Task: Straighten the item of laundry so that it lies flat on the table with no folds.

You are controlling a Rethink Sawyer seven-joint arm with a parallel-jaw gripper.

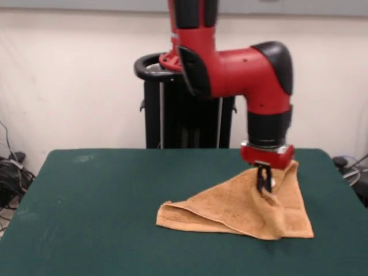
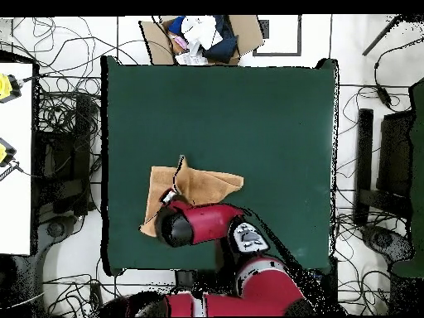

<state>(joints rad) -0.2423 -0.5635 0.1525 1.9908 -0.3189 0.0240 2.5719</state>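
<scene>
The orange-tan towel (image 1: 241,210) lies on the right part of the green table (image 1: 103,218), folded over itself. Its right side is drawn up into a peak against the arm's wrist. My gripper (image 1: 264,185) points down into that raised part, fingers close together, shut on the cloth. In the overhead view the towel (image 2: 207,184) lies at the left of the table (image 2: 257,108), near the robot's edge. The arm's wrist (image 2: 178,224) covers its lower part and hides the gripper. A pointed flap sticks up at the towel's top. No label shows clearly.
The black pedestal (image 1: 184,115) stands behind the table's far edge. In the overhead view a cardboard box with clothes (image 2: 203,37) sits beyond the table's top edge. A white table (image 2: 15,166) stands at the left. Cables lie on the floor all round.
</scene>
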